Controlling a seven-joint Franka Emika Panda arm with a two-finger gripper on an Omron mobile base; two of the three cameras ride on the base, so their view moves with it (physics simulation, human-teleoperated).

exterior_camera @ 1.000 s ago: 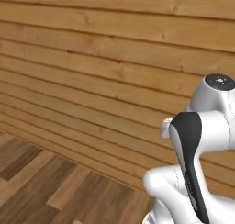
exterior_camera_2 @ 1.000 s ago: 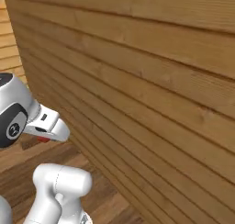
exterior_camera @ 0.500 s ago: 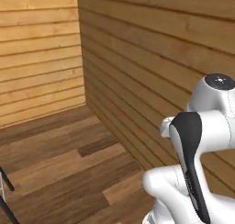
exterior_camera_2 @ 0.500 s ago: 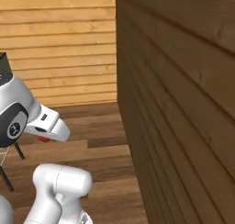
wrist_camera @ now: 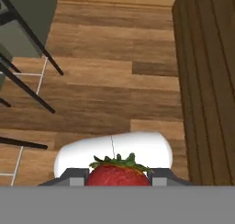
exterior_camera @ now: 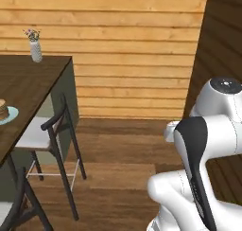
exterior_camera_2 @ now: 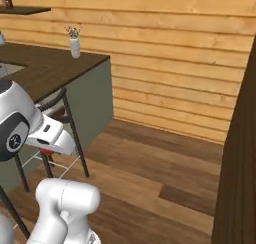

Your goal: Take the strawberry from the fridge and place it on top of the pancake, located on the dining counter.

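The strawberry (wrist_camera: 118, 173), red with a green leafy cap, sits between the two dark fingertips of my gripper (wrist_camera: 118, 178), which is shut on it above the wooden floor. In the right base view a red bit of the strawberry (exterior_camera_2: 47, 151) peeks out under my hand. The pancake (exterior_camera: 2, 110), a short golden stack on a pale teal plate, lies on the dining counter, at the left edge of the left base view, well to the left of my arm. The counter's dark top (exterior_camera_2: 47, 68) also runs along the left in the right base view. The fridge is out of view.
Dark-framed white-seated stools (exterior_camera: 45, 130) stand along the counter's near side, their legs (wrist_camera: 27, 87) close to my hand. A white vase with flowers (exterior_camera: 35, 49) stands at the counter's far end. A dark plank wall (exterior_camera_2: 240, 158) rises on the right; light plank wall behind.
The whole picture has swung: the camera turned away from the close plank wall, and the dining counter, stools and open floor have come into sight. The arm's pose is unchanged.
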